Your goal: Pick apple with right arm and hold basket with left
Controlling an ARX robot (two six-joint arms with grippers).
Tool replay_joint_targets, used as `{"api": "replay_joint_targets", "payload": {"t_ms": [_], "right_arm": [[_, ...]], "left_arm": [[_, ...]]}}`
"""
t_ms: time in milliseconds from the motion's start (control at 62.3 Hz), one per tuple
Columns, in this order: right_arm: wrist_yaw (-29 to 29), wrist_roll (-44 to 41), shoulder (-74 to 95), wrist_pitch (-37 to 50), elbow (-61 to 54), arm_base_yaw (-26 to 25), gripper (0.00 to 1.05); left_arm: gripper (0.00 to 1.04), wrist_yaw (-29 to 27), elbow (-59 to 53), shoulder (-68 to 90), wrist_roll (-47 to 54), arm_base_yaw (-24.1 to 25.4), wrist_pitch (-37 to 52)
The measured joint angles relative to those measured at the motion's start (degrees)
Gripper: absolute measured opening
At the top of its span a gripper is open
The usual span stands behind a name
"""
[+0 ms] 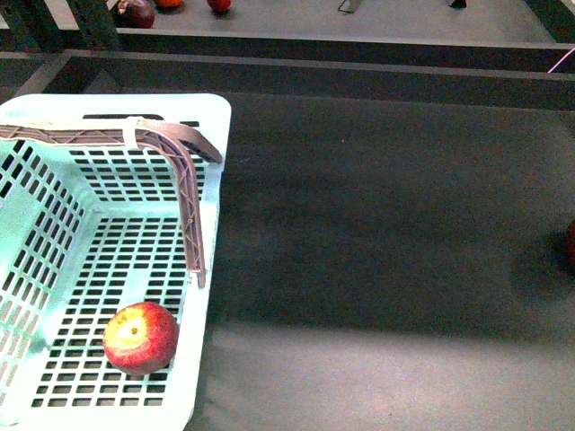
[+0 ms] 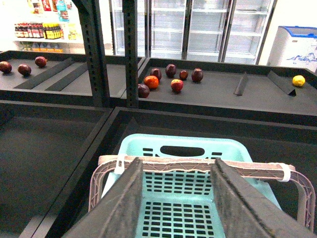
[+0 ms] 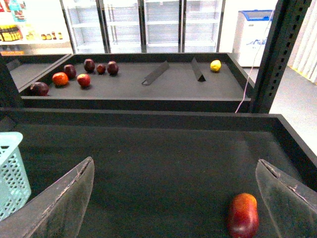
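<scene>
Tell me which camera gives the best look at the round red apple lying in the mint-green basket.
The front view: the round red apple with a yellow patch lies whole and unobstructed on the slotted floor of the mint-green plastic basket. The left wrist view shows only the basket's far end, not this apple. The right wrist view catches just a basket corner.

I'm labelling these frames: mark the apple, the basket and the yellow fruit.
apple (image 1: 140, 337), front view, middle of its red skin.
basket (image 1: 209, 108), front view, far right rim corner.
yellow fruit (image 3: 215, 65), right wrist view, its centre.
</scene>
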Motion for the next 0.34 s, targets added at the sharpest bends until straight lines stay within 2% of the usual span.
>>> {"api": "replay_joint_targets", "payload": {"t_ms": [128, 241, 337], "right_arm": [[0.00, 0.00, 0.00, 0.00, 0.00, 0.00, 0.96], [0.00, 0.00, 0.00, 0.00, 0.00, 0.00, 0.96], [0.00, 0.00, 0.00, 0.00, 0.00, 0.00, 0.96]], "left_arm": [[0.72, 0.00, 0.00, 0.00, 0.00, 0.00, 0.00], [0.98, 0.00, 0.00, 0.00, 0.00, 0.00, 0.00], [0.97, 0.00, 0.00, 0.00, 0.09, 0.00, 0.00]]}}
